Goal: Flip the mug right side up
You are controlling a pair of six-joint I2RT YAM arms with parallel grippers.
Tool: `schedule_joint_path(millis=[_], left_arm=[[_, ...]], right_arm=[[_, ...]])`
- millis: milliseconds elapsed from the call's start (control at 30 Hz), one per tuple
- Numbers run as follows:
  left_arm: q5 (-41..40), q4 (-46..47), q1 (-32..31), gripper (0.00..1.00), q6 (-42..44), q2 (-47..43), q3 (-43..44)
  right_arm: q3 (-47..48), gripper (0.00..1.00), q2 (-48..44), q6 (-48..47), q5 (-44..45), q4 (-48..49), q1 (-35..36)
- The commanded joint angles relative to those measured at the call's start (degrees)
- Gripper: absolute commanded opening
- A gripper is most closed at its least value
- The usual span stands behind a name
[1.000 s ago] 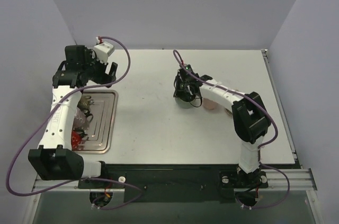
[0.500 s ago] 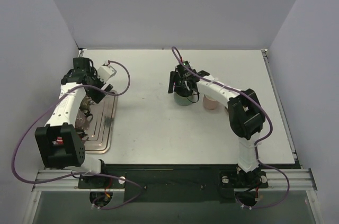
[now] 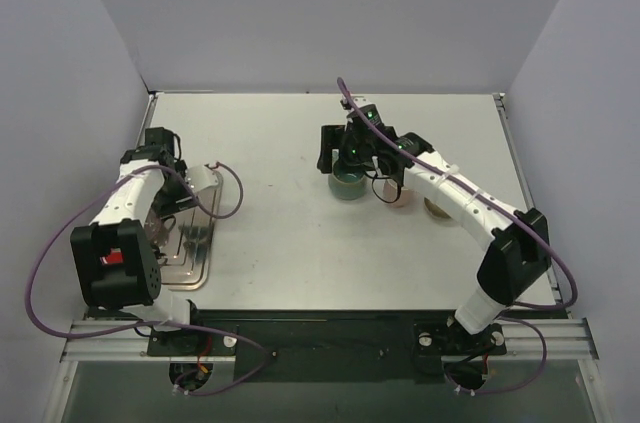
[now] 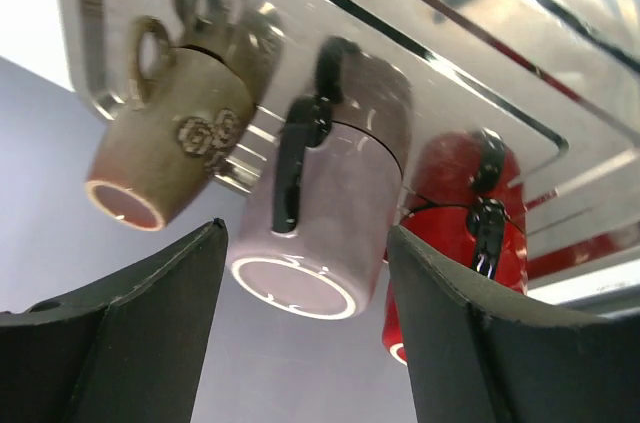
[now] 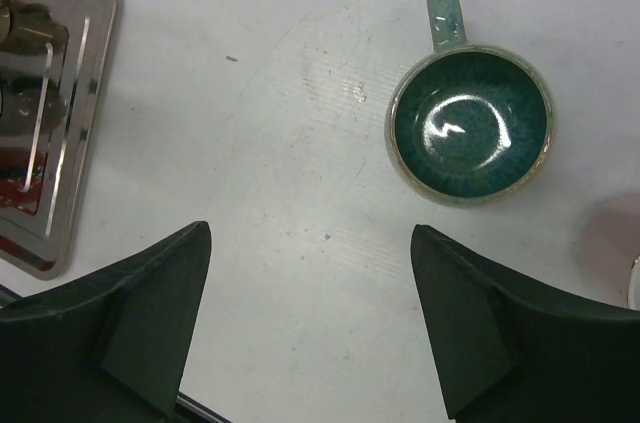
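The round dark green mug (image 5: 470,128) stands mouth up on the white table (image 5: 280,193), below and a little ahead of the right jaws. Those jaws are wide apart and hold nothing. The left jaws gape empty too, a pale purple mug (image 4: 335,203) ahead of them.

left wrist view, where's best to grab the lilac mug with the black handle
Probably grip the lilac mug across its round body, in from the end facing the camera, where the open left gripper brackets it. Its black handle lies on the camera-facing side, leaving both side walls bare. The tan mug and red mug crowd either flank.
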Motion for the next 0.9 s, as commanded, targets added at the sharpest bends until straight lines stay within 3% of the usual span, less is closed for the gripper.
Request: schedule_joint_path(millis=[0, 33, 133, 300, 467, 667, 733, 800, 867], left_arm=[[-0.7, -1.4, 2.5, 0.77, 7.9, -1.2, -2.7], [-4.0, 5.3, 2.7, 0.78, 7.5, -0.9, -4.0], [-7.1, 8.5, 3.6, 0.76, 8.6, 2.6, -5.8], [-4.4, 9.4, 4.6, 0.72, 6.4, 6.2, -4.0], [-0.6, 12.7, 4.7, 0.69, 9.3, 5.8, -8.5], [-2.1, 15.4, 4.9, 0.42, 7.7, 8.3, -7.8], [-0.9, 15.5, 4.8, 0.28, 7.8, 7.2, -8.2], [0.7, 14.0, 4.5, 0.03, 7.8, 5.8, -8.1], [1.8, 12.0, 4.3, 0.00, 7.2, 4.2, -7.5]], right_arm=[[-3.4, 0.76, -4.7, -0.9, 3.7, -3.6, 1.5], [-3.6, 0.76, -5.1, -0.9, 4.2, -3.5, 1.9], [-5.2, 0.76, -7.0, -0.8, 7.1, -3.7, 2.8], [-6.3, 0.76, -7.9, -0.1, 8.1, -3.8, 3.4], [-6.6, 0.76, -8.4, -0.1, 8.5, -3.7, 3.6], [-7.4, 0.76, -9.4, -0.5, 8.8, -3.9, 3.7], [-7.3, 0.76, -9.4, -0.8, 9.1, -4.0, 3.6], [-7.3, 0.76, -9.4, -0.7, 9.2, -4.1, 3.7], [-7.6, 0.76, -9.4, -0.8, 9.1, -4.1, 4.0]])
